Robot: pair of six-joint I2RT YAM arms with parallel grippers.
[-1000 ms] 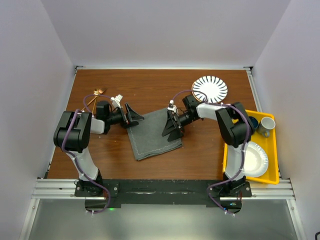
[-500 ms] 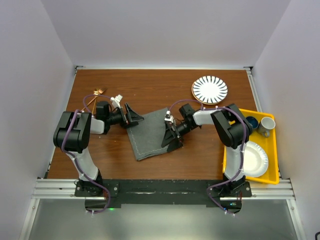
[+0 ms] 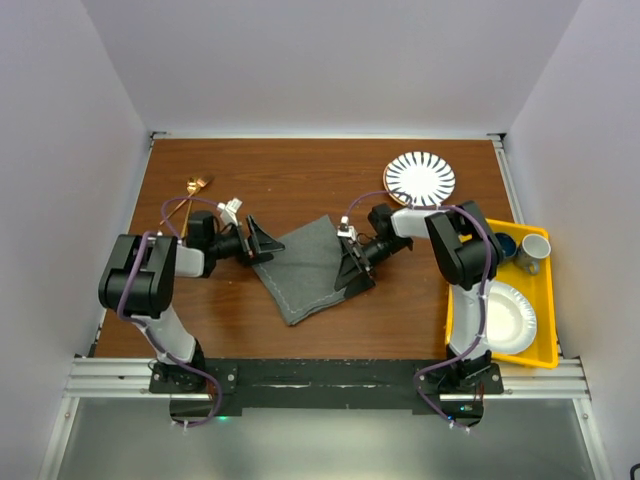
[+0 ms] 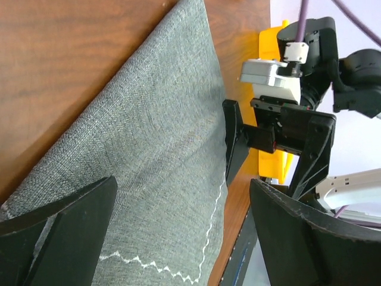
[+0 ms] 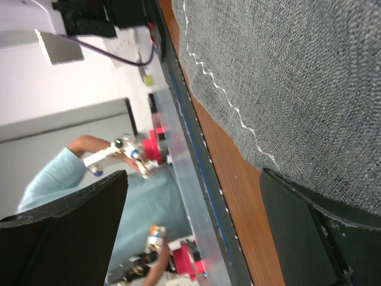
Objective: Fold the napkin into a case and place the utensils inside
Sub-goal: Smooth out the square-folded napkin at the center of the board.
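Top external: left hand [image 3: 264, 242] and right hand [image 3: 352, 272] are sitting fingers-apart, empty, at opposite napkin [image 3: 310, 268] edges. Pinching unevenly could be skewing or bunching the fold.

Brown wooden table [image 3: 300, 175] carries all. Black-and-white striped plate [image 3: 420, 179] near far right corner, flat on wood. Yellow tray [image 3: 549, 300] along right edge, toward near corner. In tray: white paper plate [image 3: 506, 318] at near end; pale mug [image 3: 532, 250] upright at far end; blue item [image 3: 504, 243] just beside mug, kind unclear. Aluminium rail [image 3: 320, 378] along near edge. Person in light blue top [image 5: 53, 179] beyond rail, blurred.
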